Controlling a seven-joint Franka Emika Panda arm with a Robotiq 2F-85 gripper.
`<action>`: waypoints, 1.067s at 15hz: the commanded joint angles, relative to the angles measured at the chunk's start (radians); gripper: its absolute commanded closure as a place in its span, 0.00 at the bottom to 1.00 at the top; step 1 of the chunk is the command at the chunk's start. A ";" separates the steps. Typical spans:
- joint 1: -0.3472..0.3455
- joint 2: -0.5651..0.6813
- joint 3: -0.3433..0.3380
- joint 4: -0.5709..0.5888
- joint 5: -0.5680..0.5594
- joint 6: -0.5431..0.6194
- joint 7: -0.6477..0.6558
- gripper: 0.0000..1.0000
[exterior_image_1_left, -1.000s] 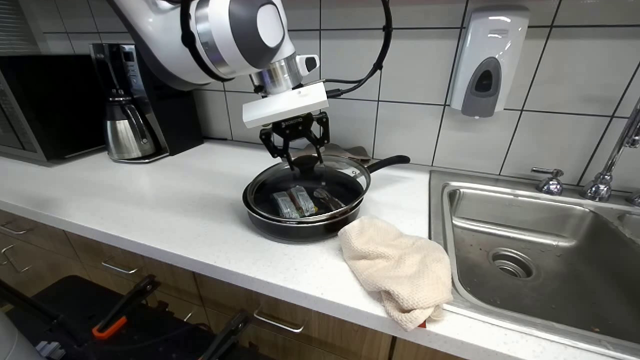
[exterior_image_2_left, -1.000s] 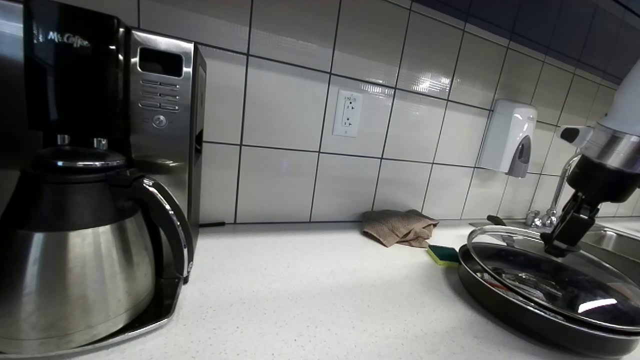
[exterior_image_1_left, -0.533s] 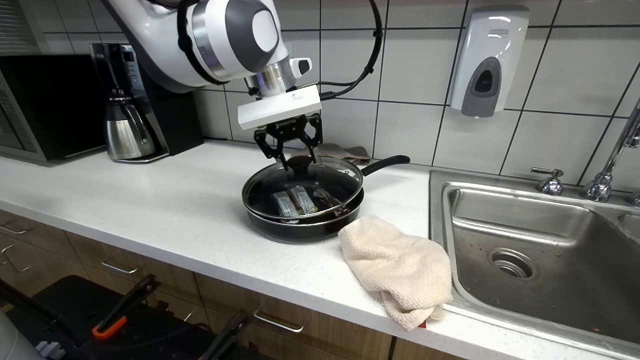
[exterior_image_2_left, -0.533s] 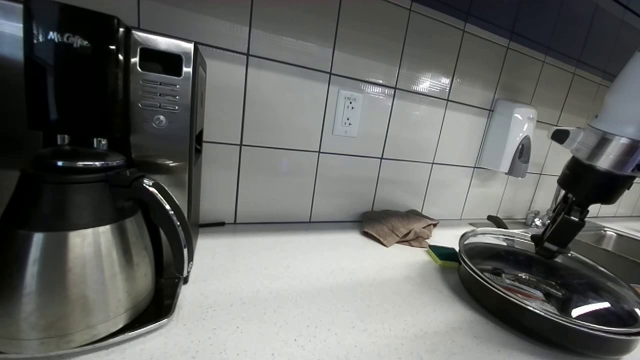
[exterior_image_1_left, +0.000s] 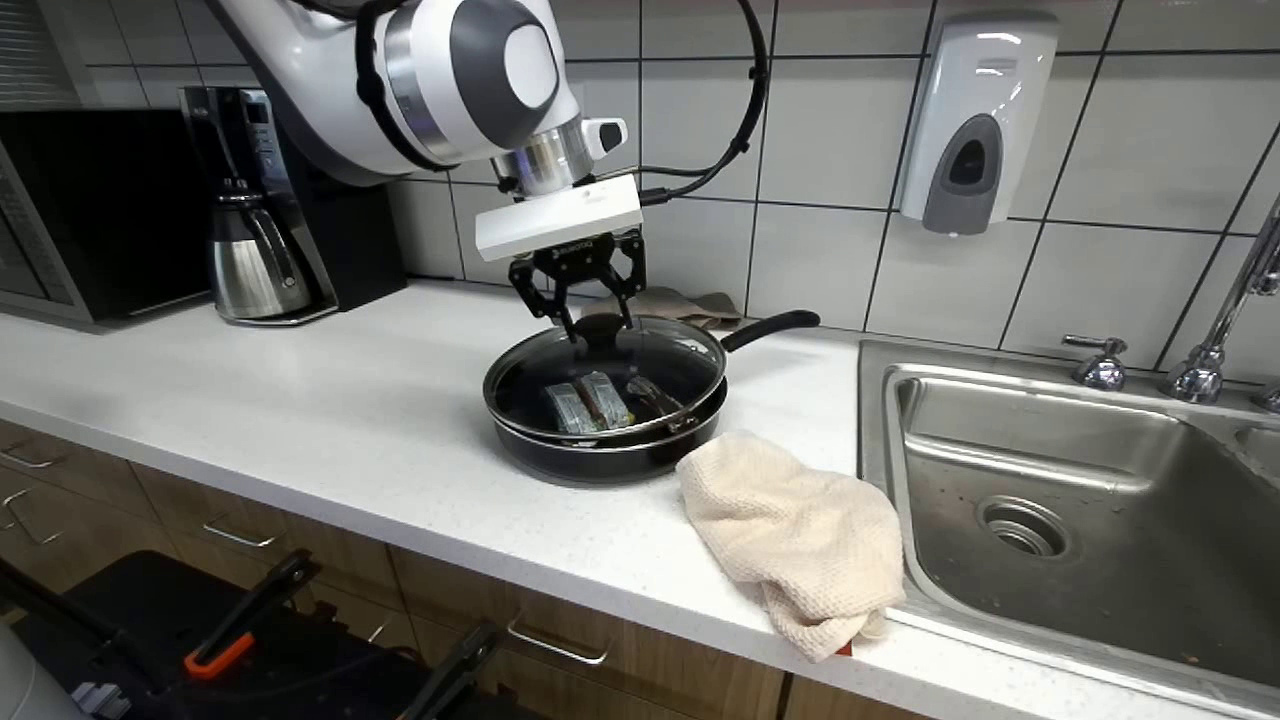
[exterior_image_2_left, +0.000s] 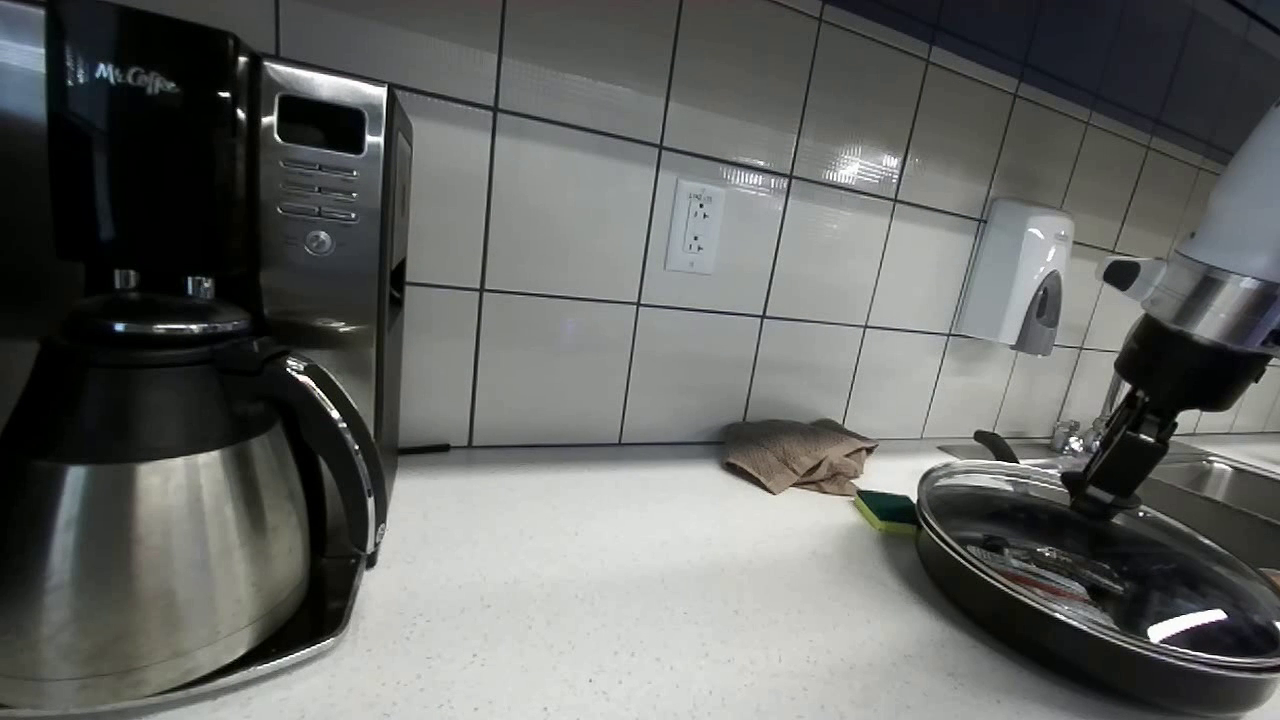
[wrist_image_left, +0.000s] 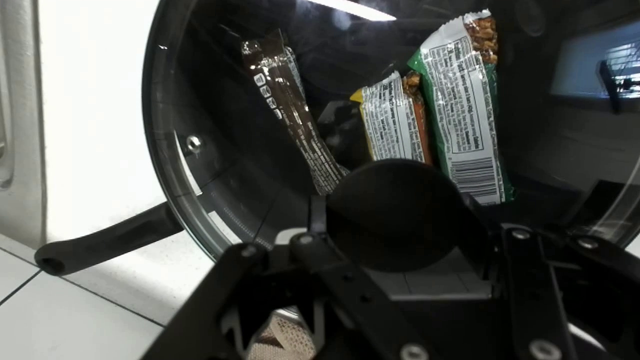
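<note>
Wrist view: the claw (wrist_image_left: 400, 225) enters from the bottom of the frame, its jaws on either side of the round black knob (wrist_image_left: 392, 212) and, as far as can be judged, clamped on it. That knob is at the middle of the glass lid (exterior_image_1_left: 615, 362), so the lid spreads directly beneath the claw. Being round, the lid has no long axis; the pan's handle (exterior_image_1_left: 775, 327) gives the clearest line, running right and slightly up in an exterior view. There the lid lies over the black pan (exterior_image_1_left: 600, 462), near mid-frame on the worktop (exterior_image_1_left: 400, 400), set a little toward the left so the pan's rim shows at lower right. Whether it is fully seated, I cannot tell. Only one arm (exterior_image_1_left: 420, 90) is present, reaching over from upper left. Through the glass, above the knob in the wrist view, show a brown bar (wrist_image_left: 300, 120), a shorter yellow-edged bar (wrist_image_left: 392, 120) and a green bar (wrist_image_left: 465, 105).
</note>
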 joint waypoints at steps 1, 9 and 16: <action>0.000 -0.003 0.010 0.010 0.020 0.022 -0.014 0.61; -0.002 0.014 0.009 0.015 0.027 0.025 -0.016 0.61; -0.004 0.022 0.007 0.014 0.042 0.028 -0.017 0.61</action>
